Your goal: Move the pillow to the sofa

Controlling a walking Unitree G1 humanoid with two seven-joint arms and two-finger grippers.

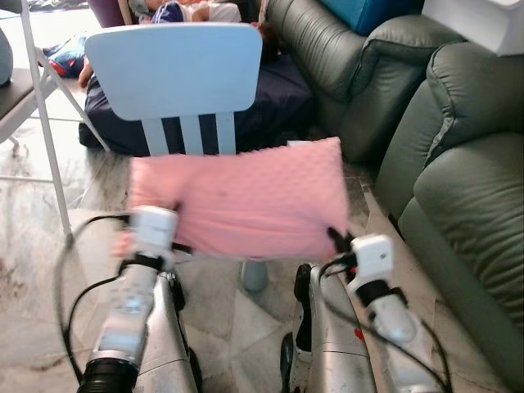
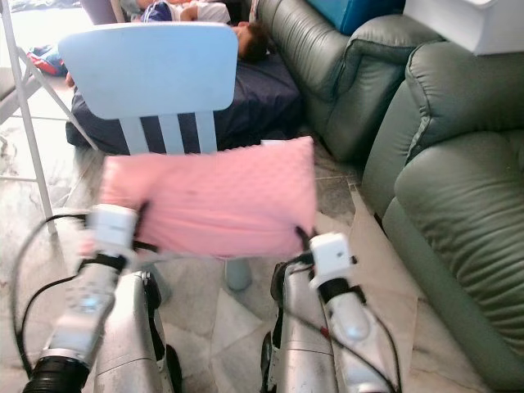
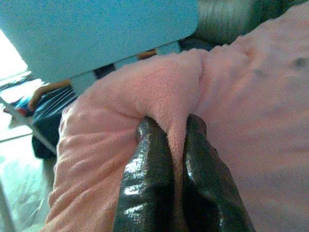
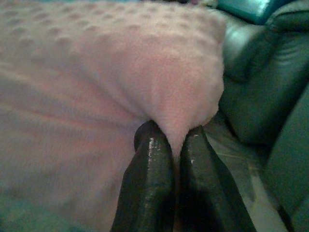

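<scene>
A pink dotted pillow (image 1: 241,196) hangs in the air in front of the light blue chair (image 1: 172,70), held at both lower corners. My left gripper (image 3: 178,145) is shut on a fold of the pillow (image 3: 159,92) at its left corner. At the right corner, my right gripper (image 4: 176,145) pinches the pillow (image 4: 120,72) between its black fingers. The grey-green sofa (image 1: 467,180) stands to the right, close to the right arm.
A dark blue cushion or bag (image 1: 270,106) lies on the floor behind the chair. A metal folding chair leg (image 1: 45,123) stands at the left. A blue box (image 1: 368,12) rests on the far sofa section. Marble floor (image 1: 221,319) lies below.
</scene>
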